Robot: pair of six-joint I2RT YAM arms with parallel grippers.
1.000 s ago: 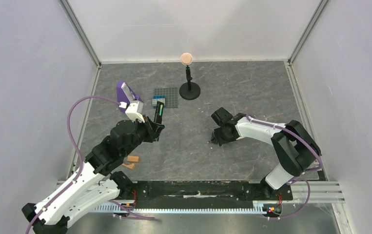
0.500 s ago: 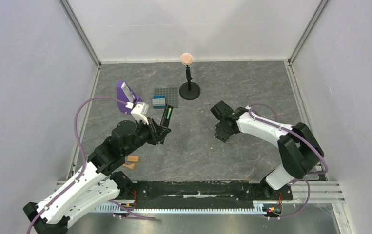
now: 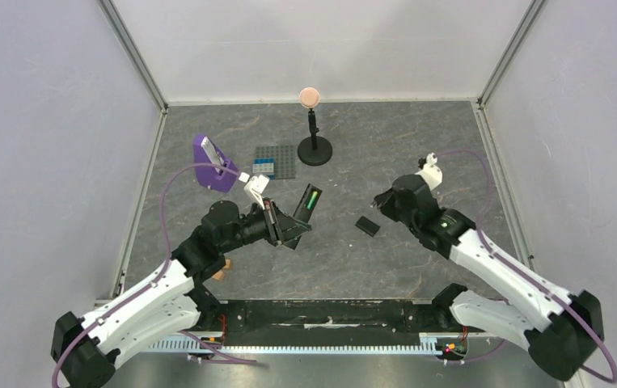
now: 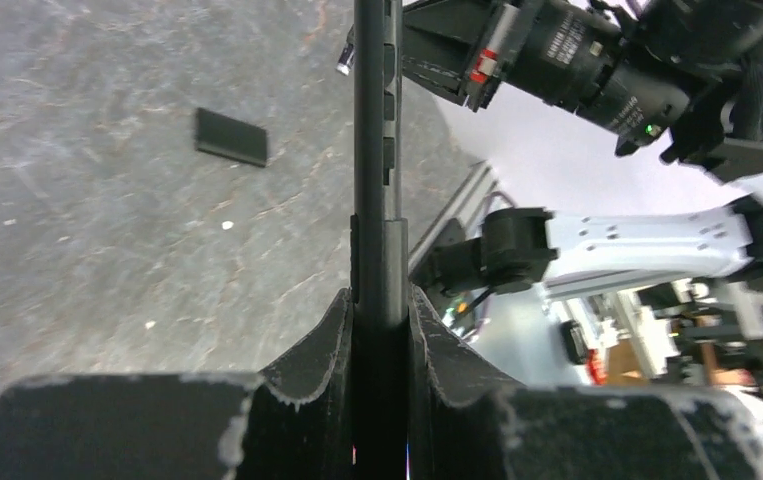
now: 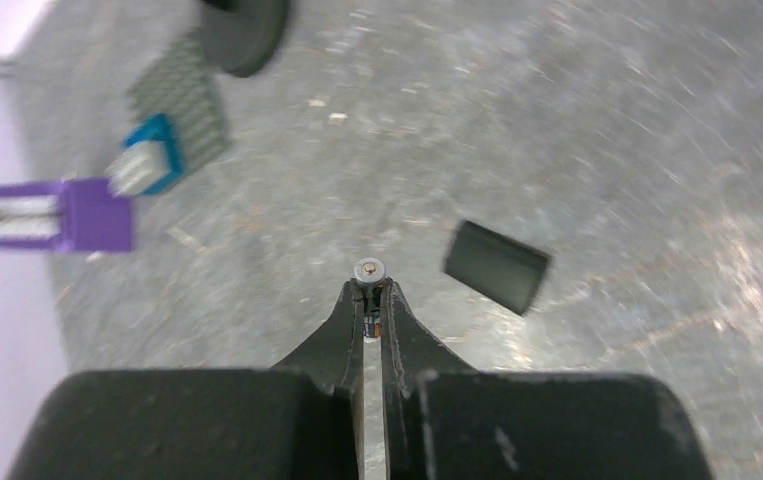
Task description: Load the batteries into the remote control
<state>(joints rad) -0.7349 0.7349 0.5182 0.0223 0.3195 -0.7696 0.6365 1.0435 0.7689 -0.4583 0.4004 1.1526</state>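
Remote control is what I have clenched by its lower end in the left jaws. It is lifted off the desk and tilted, on the near side of the black ball-topped stand, almost straight toward the arm bases from it. On my left wrist feed it runs edge-on up the middle, squeezed between both fingers. A small black cover lies flat on the desk, nearer than the stand and to its right, apart from both arms. The green battery shows in the recess on the remote's upturned face. The right jaws, farther right of the stand than the cover, pinch the second battery, its silver tip poking past the fingertips.
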